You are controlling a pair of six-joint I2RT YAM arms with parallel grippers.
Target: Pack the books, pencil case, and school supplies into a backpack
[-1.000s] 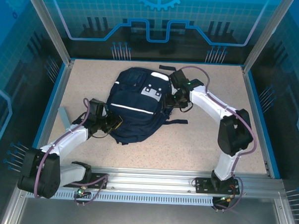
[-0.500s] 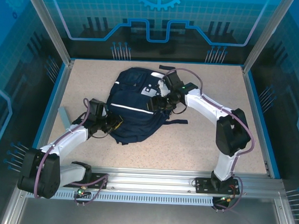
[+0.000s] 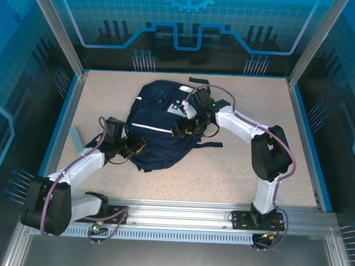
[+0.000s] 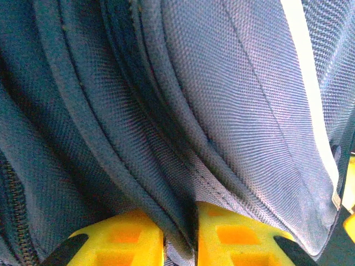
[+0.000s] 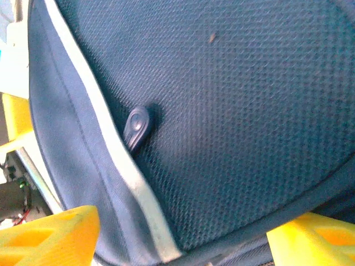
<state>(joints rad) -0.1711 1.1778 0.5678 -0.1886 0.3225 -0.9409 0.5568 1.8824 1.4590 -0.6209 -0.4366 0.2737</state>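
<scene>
Tightly woven navy cloth all over the backpack (image 3: 157, 129), matt and grainy, with thick stitched seams and a smoother white stripe sewn in. Finer dimpled weave around a small zip pull (image 5: 137, 126) of dull dark plastic or rubber. Smooth, faintly shiny yellow plastic on the fingers (image 4: 127, 241) of the left gripper (image 4: 180, 233) and of the right gripper (image 5: 180, 235). Glossy white plastic shells on the right arm (image 3: 242, 125) and left arm (image 3: 82, 167). Speckled, matt, stone-like table (image 3: 235, 165). Brushed metal rail (image 3: 180, 211) along the near edge.

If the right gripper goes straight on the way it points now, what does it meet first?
The backpack: its navy fabric lies right ahead, probably near the dark zipper pull.
</scene>
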